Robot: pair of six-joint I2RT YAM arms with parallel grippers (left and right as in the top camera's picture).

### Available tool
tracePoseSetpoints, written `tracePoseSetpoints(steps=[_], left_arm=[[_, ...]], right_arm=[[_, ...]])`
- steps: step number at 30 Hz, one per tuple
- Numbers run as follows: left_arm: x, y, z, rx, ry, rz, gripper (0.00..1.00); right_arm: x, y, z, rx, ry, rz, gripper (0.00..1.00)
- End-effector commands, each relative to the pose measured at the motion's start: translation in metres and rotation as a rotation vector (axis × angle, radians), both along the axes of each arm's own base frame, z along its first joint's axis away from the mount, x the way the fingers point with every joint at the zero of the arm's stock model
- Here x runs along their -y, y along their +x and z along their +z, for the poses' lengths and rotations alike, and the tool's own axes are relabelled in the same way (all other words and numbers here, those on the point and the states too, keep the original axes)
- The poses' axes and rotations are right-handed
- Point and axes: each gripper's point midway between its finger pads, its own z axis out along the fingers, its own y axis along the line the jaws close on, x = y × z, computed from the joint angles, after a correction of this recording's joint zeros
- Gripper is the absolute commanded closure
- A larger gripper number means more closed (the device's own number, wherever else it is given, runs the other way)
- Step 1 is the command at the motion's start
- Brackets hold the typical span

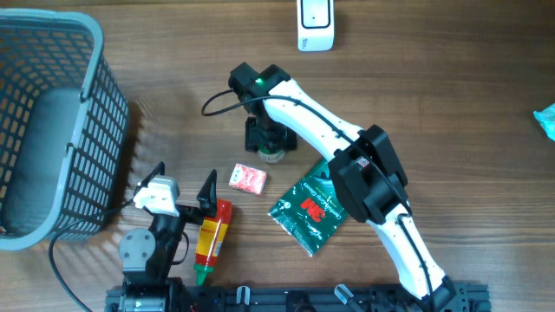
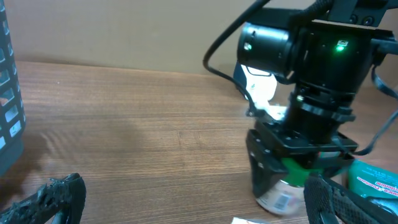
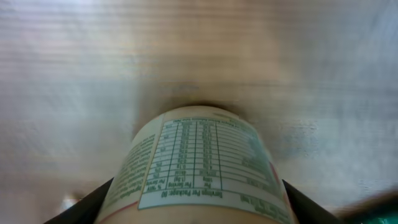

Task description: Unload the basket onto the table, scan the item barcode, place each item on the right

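You have the right gripper (image 1: 270, 146) lowered over the small container (image 2: 280, 198) at the middle of the worktop (image 1: 416, 78). Its fingers (image 3: 84, 208) are part-closed and press the container from either side, so it is gripped. The container is held just off the wood, a printed nutrition table facing the right wrist camera and a barcode label low on its side in the left wrist view. Your left gripper (image 1: 182, 178) sits at the near left, spread fully wide, holding nothing. The white scanner (image 1: 314, 24) stands at the far edge, well apart from the container. Also present are a grey basket (image 1: 95, 130) at far left, a pink packet (image 1: 248, 178) and a green packet (image 1: 308, 211) near the container, and a red-and-yellow bottle (image 1: 212, 238) just beside the left gripper.
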Motion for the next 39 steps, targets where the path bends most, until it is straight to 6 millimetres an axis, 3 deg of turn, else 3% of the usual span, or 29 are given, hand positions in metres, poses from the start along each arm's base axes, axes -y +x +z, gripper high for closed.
tracePoseSetpoints(steps=[1,5,10,14,18,22,25,31,35,39], left_arm=[[-0.001,0.000,-0.002,-0.002,0.021,0.003,0.00],[-0.001,0.000,-0.002,-0.002,0.021,0.003,0.00],[-0.001,0.000,-0.002,-0.002,0.021,0.003,0.00],[-0.001,0.000,-0.002,-0.002,0.021,0.003,0.00],[-0.001,0.000,-0.002,-0.002,0.021,0.003,0.00],[-0.001,0.000,-0.002,-0.002,0.021,0.003,0.00],[-0.001,0.000,-0.002,-0.002,0.021,0.003,0.00],[-0.001,0.000,-0.002,-0.002,0.021,0.003,0.00],[-0.001,0.000,-0.002,-0.002,0.021,0.003,0.00],[-0.001,0.000,-0.002,-0.002,0.021,0.003,0.00]], right_arm=[[0.008,-0.007,-0.002,-0.124,0.068,0.093,0.48],[0.020,-0.012,0.013,-0.189,0.101,0.114,0.48],[0.016,-0.029,0.041,-0.272,0.236,0.185,0.51],[0.020,-0.040,0.061,-0.288,0.244,0.221,0.56],[0.003,-0.050,0.093,-0.270,0.378,0.277,0.56],[0.004,-0.062,0.111,-0.255,0.404,0.298,0.55],[0.015,-0.082,0.112,-0.294,0.385,0.299,0.56],[0.044,-0.148,0.100,-0.473,0.339,0.273,0.62],[0.051,-0.183,0.110,-0.523,0.375,0.316,0.61],[0.055,-0.206,0.120,-0.523,0.372,0.344,0.61]])
